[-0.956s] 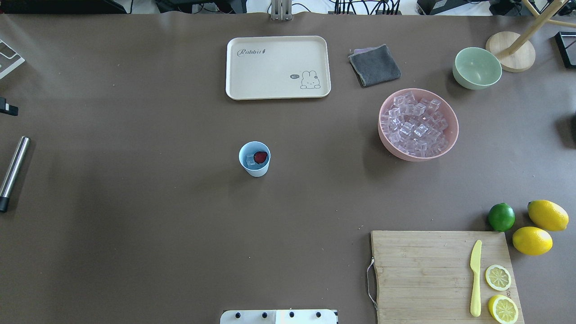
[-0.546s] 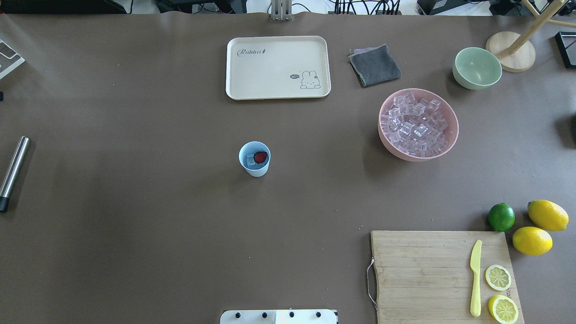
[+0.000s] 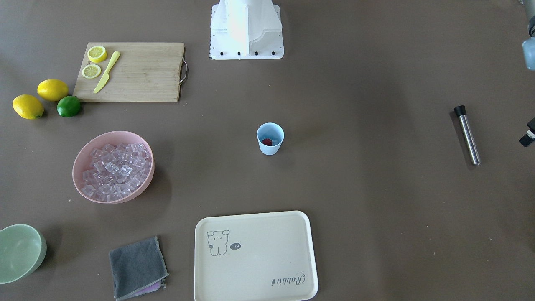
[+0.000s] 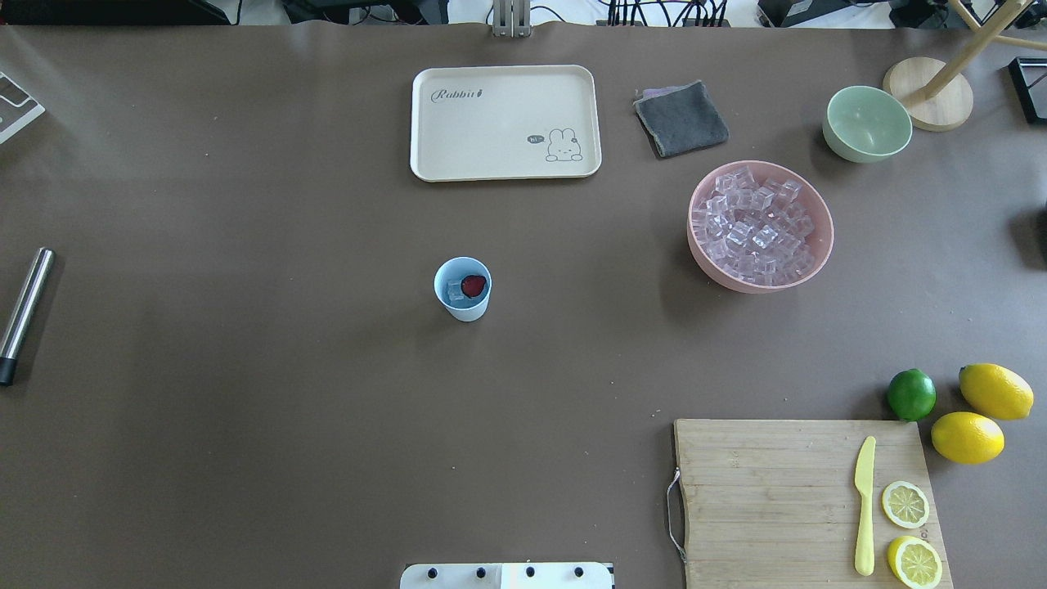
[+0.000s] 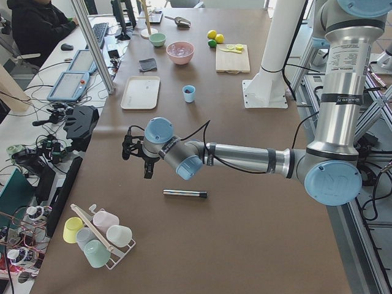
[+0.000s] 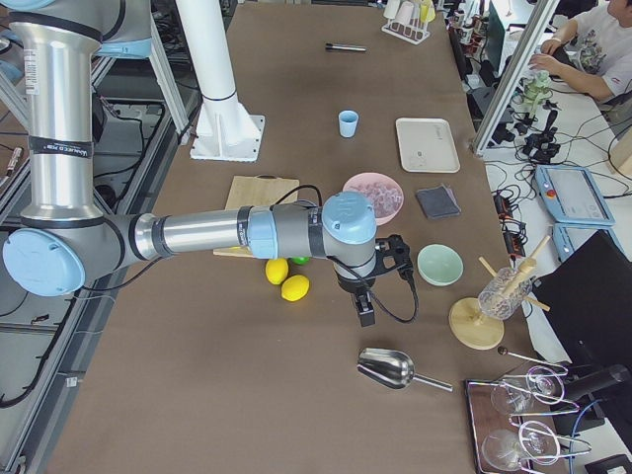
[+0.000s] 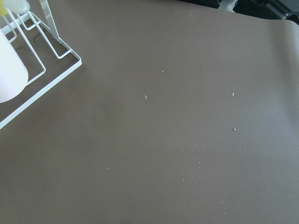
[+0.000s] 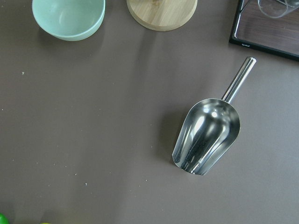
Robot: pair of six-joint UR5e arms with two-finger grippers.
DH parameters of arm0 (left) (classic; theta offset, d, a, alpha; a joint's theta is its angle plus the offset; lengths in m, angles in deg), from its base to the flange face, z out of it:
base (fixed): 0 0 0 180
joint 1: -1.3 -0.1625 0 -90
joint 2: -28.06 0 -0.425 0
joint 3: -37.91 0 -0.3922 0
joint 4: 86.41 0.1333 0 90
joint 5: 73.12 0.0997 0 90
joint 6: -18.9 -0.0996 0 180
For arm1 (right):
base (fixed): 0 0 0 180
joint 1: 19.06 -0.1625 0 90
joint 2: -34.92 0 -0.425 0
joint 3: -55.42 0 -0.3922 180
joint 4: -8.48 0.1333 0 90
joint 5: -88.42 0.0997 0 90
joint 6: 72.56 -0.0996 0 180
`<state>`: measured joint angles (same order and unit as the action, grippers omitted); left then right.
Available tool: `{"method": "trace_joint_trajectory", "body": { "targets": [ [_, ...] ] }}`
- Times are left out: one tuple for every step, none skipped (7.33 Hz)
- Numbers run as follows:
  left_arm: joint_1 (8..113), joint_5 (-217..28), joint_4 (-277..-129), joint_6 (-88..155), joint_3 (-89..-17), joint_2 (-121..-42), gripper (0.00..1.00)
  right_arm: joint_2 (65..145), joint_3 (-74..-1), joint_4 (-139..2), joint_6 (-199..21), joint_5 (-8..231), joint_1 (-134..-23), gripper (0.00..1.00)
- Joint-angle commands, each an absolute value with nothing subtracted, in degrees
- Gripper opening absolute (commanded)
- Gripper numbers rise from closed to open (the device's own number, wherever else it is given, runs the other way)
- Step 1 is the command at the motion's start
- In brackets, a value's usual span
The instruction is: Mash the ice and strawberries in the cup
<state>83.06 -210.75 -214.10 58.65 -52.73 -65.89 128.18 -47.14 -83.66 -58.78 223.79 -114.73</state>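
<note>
Blue cup (image 4: 463, 288) holds strawberry (image 4: 473, 285) and ice (image 4: 455, 290). Left hand (image 5: 136, 159), open, probably fetches steel rod (image 4: 24, 315) next.

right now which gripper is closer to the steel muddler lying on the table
Left. The left gripper hangs close beside the muddler at the robot's left end of the table; the right gripper is at the far opposite end, near the metal scoop.

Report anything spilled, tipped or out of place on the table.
Nothing stands out. The cup stands upright with the strawberry and ice inside; no cubes lie outside the pink bowl. The metal rod lies flat by the left edge.
</note>
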Motion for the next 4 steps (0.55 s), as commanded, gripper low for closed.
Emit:
{"method": "trace_joint_trajectory", "body": {
  "targets": [
    [85.2,-211.9,-213.8,58.4,-55.3,-65.5,0.98,129.1,-46.9,-83.9,-58.8,223.9,-114.9,0.99],
    [85.4,-212.5,-213.8,58.4,-57.0,-65.3,0.98,130.3,-47.1,-83.5,-58.8,224.3,-115.0,0.99],
    [85.8,-213.4,-213.7,58.4,-59.0,-63.5,0.98,130.4,-47.1,-83.7,-58.8,224.4,-115.6,0.99],
    [86.0,-213.4,-213.7,58.4,-59.6,-63.5,0.98,131.0,-46.8,-83.7,-58.8,224.4,-115.7,0.99]
  ]
}}
